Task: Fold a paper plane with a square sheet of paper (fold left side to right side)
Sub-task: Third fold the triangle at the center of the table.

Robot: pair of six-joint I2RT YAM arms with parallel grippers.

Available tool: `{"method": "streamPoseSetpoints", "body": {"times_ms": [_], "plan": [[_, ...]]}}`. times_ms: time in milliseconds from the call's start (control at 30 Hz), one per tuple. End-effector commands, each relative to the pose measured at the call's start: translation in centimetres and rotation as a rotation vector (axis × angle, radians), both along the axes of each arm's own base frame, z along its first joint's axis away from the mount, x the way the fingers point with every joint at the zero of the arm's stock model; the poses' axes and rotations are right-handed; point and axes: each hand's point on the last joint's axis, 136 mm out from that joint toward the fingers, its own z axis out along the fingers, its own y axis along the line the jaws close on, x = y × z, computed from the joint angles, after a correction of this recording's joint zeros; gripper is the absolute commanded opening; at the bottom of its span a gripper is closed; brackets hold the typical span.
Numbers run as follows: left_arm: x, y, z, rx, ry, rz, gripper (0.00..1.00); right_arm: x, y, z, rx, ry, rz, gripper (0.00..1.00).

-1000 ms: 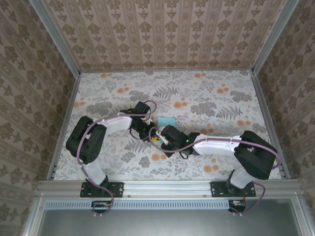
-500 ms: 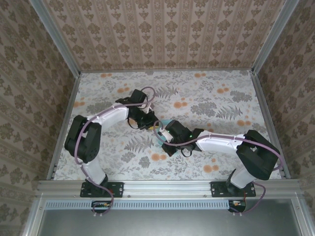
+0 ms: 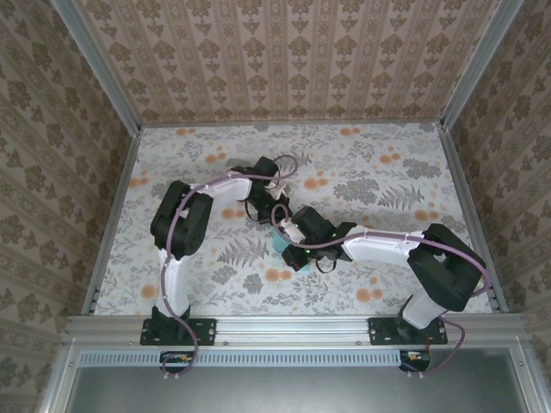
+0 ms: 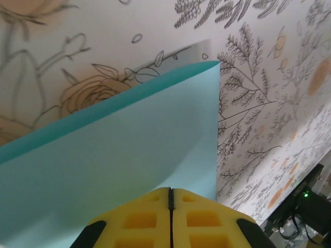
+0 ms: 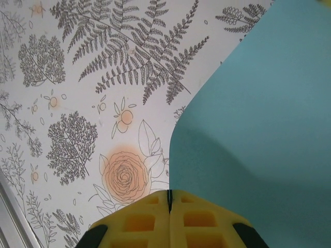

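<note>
The square sheet of paper is light blue and sits at the table's middle, mostly hidden under both wrists. In the left wrist view the sheet rises off the cloth in a curved sweep, its far corner pointing up right. My left gripper is shut, its yellow fingers meeting on the sheet's near part. In the right wrist view the paper bends away to the right, and my right gripper is shut on its near edge. From above, the left gripper and right gripper stand close together.
A floral tablecloth covers the table, walled by patterned panels and metal rails. Part of the right arm with a green light shows at the left wrist view's lower right. Open cloth lies at the back and far right.
My left arm swung right, over to the paper, and its jaws closed. The right gripper stayed shut and hardly moved from its place.
</note>
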Motion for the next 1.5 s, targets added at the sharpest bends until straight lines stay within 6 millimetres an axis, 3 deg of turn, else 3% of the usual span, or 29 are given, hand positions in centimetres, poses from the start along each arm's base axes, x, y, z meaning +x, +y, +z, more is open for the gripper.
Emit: {"method": "streamPoseSetpoints", "body": {"times_ms": [0,167,500,1467], "plan": [[-0.8,-0.1,-0.5,0.014,0.016,-0.059,0.07,0.4,0.4,0.4,0.035,0.026,-0.019,0.0],[-1.3,1.1,-2.5,0.098,0.015,-0.077,0.05,1.0,-0.5,0.2,0.015,0.026,-0.045,0.0],[-1.9,1.8,-4.1,0.157,0.017,-0.107,0.04,2.5,-2.6,-0.3,-0.108,-0.025,-0.082,0.0],[-2.2,1.2,-4.0,0.145,0.017,-0.111,0.02,4.9,-4.7,-1.7,-0.231,-0.068,-0.186,0.0]]}}
